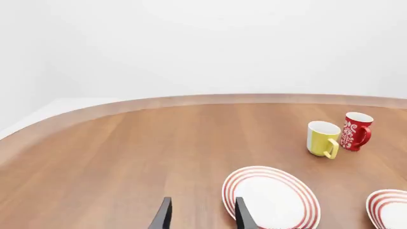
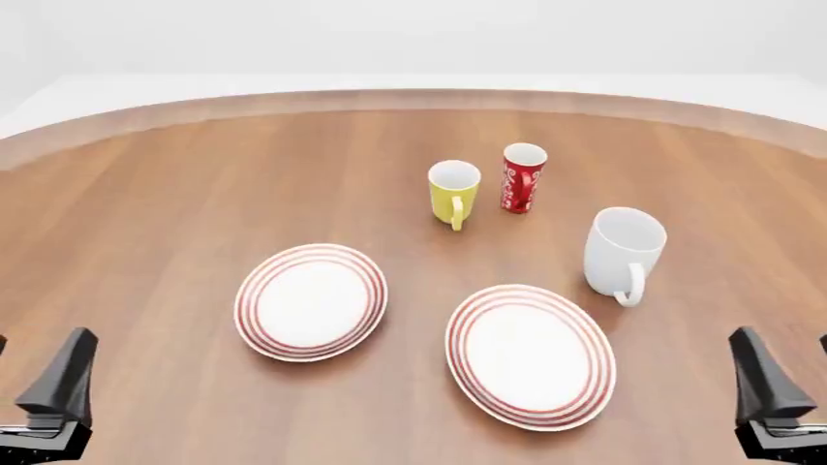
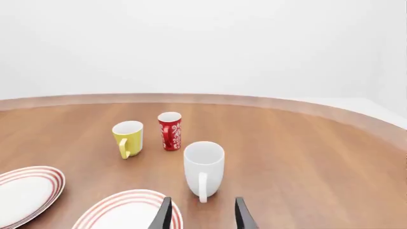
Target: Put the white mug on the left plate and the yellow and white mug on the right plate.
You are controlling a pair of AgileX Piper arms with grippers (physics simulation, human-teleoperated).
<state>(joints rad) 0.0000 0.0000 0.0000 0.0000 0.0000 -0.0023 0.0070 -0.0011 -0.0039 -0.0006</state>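
Note:
The white mug stands upright on the table, right of the right plate, its handle toward me. Farther back stands the yellow and white mug, beyond both plates. The left plate lies bare. My left gripper is open at the near left corner, and my right gripper is open at the near right. Neither holds anything. The right wrist view shows the white mug just beyond the open right gripper. In the left wrist view the left plate lies beside the open left gripper.
A slim red cup with white marks stands close to the right of the yellow mug. The round wooden table curves away at the back, with a white wall behind.

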